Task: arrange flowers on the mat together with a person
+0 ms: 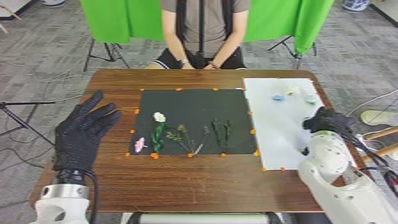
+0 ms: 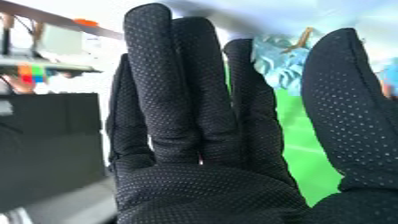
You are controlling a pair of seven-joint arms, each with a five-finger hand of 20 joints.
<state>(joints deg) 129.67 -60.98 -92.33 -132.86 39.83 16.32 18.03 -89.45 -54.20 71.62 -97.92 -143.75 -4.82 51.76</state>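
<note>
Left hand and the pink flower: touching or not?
Apart. The head view shows the left hand off to the left of the pink flower, with brown table plainly visible between them.

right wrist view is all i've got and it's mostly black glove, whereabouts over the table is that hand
Observer: The right hand is at the right-hand edge of the white sheet.
Operator: ok and the other one, is it close
Observer: No, the left hand is across on the opposite side, left of the dark mat, with its fingers straight.
Operator: anyone else got hands in the work area
Observer: No, the person's hands are low, just past the far edge of the table.
</note>
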